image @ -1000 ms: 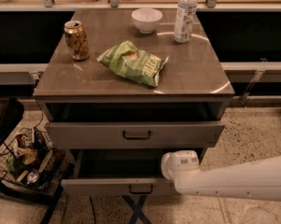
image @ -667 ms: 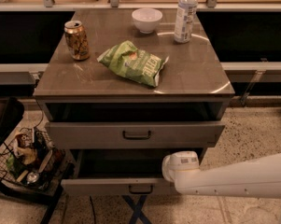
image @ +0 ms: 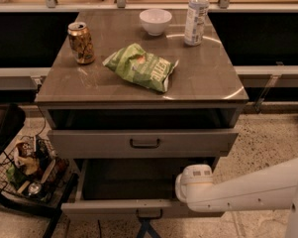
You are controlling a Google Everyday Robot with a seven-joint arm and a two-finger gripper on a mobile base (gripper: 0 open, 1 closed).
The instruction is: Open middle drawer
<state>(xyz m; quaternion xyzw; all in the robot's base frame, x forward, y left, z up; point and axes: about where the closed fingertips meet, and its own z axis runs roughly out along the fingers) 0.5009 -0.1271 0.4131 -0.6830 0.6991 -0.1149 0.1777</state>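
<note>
The cabinet [image: 138, 83] shows two grey-brown drawer fronts with dark bar handles. The upper one [image: 89, 144] is out a little. The lower one, the middle drawer [image: 109, 207], is pulled far out and its dark inside shows. Its handle [image: 149, 214] sits at the bottom edge of the view. My white arm [image: 252, 187] reaches in from the right. Its rounded end with the gripper [image: 187, 185] is at the right side of the open middle drawer, just behind the drawer front.
On the cabinet top lie a green chip bag [image: 141, 66], a soda can [image: 81, 42], a white bowl [image: 155, 21] and a water bottle [image: 196, 15]. A wire basket of snacks [image: 29, 168] stands on the floor at the left. Dark counters run behind.
The middle drawer front has come a little further out toward the camera. My arm's end has moved slightly down with it.
</note>
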